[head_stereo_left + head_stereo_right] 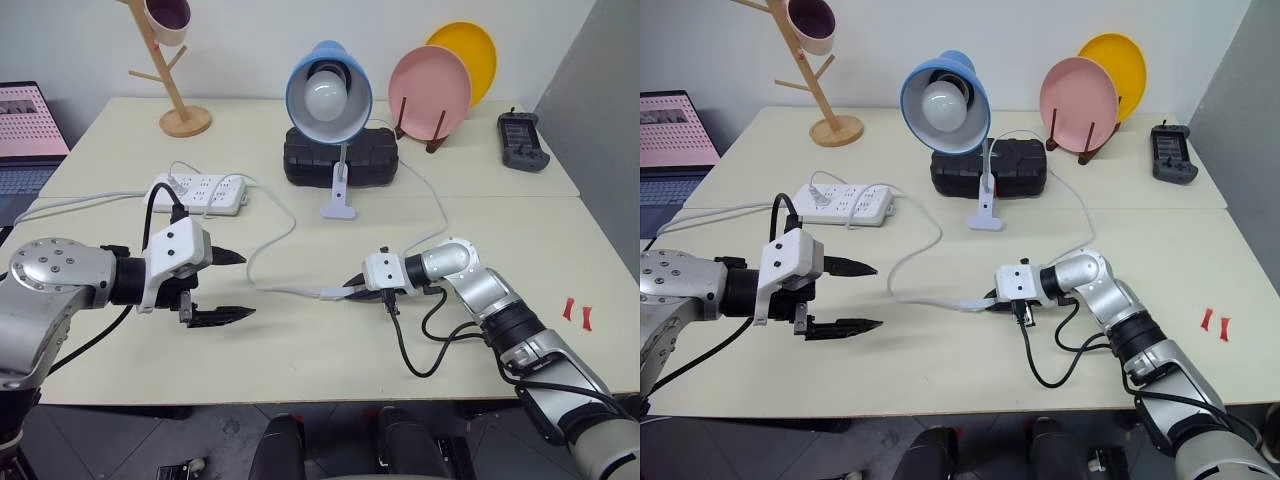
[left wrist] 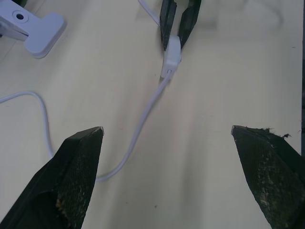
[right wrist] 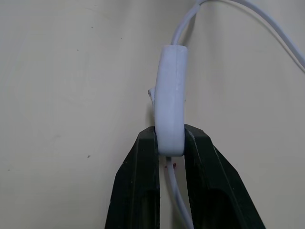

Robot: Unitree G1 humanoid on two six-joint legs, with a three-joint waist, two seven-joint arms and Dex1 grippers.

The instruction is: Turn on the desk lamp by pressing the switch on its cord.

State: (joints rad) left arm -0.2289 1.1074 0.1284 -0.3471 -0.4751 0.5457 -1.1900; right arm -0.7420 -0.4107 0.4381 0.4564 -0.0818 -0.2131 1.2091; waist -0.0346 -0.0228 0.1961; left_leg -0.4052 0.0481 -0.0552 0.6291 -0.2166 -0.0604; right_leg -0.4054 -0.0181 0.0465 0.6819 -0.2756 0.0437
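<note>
The desk lamp (image 1: pixel 328 90), with a light-blue shade and a white bulb that looks unlit, stands on its white clip base at the back middle of the table. Its thin white cord (image 1: pixel 262 250) loops across the table to the switch (image 3: pixel 170 105), a slim white piece near the table's centre. My right gripper (image 3: pixel 170 136) is shut on the near end of the switch (image 1: pixel 335 293), one finger on each side. My left gripper (image 1: pixel 247 285) hangs open to the left of the switch, a short way off, with nothing between its fingers and the cord below it.
A white power strip (image 1: pixel 200 192) lies at the back left. A black box (image 1: pixel 340 158) sits behind the lamp's base. Pink (image 1: pixel 430 90) and yellow (image 1: pixel 465 55) plates stand on a rack at the back right beside a black remote (image 1: pixel 523 140). A wooden mug tree (image 1: pixel 180 90) stands at the back left.
</note>
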